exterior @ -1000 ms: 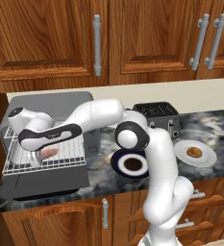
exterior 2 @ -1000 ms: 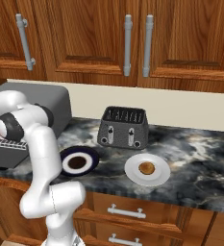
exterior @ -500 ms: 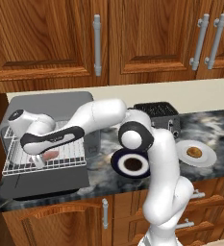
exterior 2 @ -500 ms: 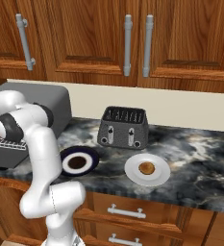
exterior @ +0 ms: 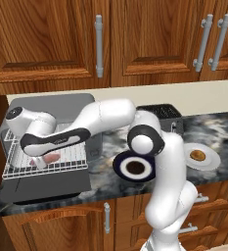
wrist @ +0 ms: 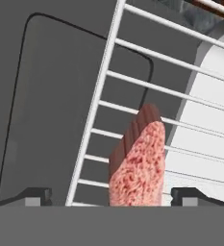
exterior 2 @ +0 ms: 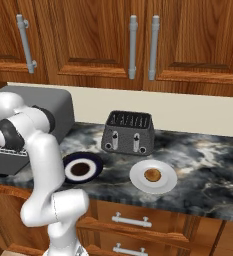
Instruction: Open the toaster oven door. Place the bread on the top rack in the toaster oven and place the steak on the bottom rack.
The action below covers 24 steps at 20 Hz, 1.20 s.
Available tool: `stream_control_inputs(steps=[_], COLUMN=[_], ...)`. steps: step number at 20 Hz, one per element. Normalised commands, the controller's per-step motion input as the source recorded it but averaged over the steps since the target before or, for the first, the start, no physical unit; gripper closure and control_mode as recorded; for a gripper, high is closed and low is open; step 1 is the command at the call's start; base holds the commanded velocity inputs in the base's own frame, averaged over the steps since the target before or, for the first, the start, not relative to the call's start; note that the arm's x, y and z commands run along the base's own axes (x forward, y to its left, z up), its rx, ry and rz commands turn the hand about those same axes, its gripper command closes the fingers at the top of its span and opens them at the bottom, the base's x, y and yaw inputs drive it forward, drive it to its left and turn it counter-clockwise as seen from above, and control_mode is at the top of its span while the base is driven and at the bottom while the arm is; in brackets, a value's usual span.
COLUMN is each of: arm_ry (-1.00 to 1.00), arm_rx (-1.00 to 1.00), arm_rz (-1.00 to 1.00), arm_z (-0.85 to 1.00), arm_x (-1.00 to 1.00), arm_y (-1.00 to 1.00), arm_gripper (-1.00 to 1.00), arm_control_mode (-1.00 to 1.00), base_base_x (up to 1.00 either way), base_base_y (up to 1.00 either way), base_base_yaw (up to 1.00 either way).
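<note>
The light-grey toaster oven (exterior: 52, 105) stands at the counter's left, and its dark door (exterior: 49, 188) lies folded down flat. A white wire rack (exterior: 69, 162) is drawn out just above the door; I cannot tell which of the two it is. The pink steak (exterior: 49, 158) (wrist: 140, 163) lies on this rack. My gripper (exterior: 38, 163) (wrist: 112, 196) hovers over the steak, open, with a fingertip on each side and neither touching it. The bread (exterior: 197, 156) (exterior 2: 152, 175) sits on its white plate (exterior: 211, 162) at the right.
A dark blue plate (exterior: 134, 167) (exterior 2: 81, 169) with a brown centre lies beside the oven, under my arm. A black toaster (exterior: 160, 113) (exterior 2: 129, 132) stands at the back. Wooden cabinets hang above the counter.
My gripper has opened and let go of the steak, which now rests on the drawn-out rack. The hand has barely moved.
</note>
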Motion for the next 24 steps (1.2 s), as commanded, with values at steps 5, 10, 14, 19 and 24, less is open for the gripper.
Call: stream_control_inputs(steps=[5, 10, 14, 19, 24], arm_ry=[0.00, -0.01, -0.03, 0.00, 0.00], arm_rx=[0.05, 0.10, 0.11, 0.09, 0.11], arm_rz=[0.01, -0.05, -0.30, -0.40, -0.49], arm_z=[0.17, 0.03, 0.11, 0.03, 0.00], arm_x=[-0.62, -0.91, -0.69, -0.42, -0.31], arm_y=[-0.06, -0.21, -0.05, -0.41, -0.58], arm_gripper=[-1.00, -1.00, -1.00, -1.00, -1.00], arm_control_mode=[-1.00, -1.00, -1.00, -1.00, -1.00], base_base_x=[0.00, 0.00, 0.00, 0.00, 0.00], base_base_y=[0.00, 0.00, 0.00, 0.00, 0.00], base_base_yaw=[0.00, 0.00, 0.00, 0.00, 0.00])
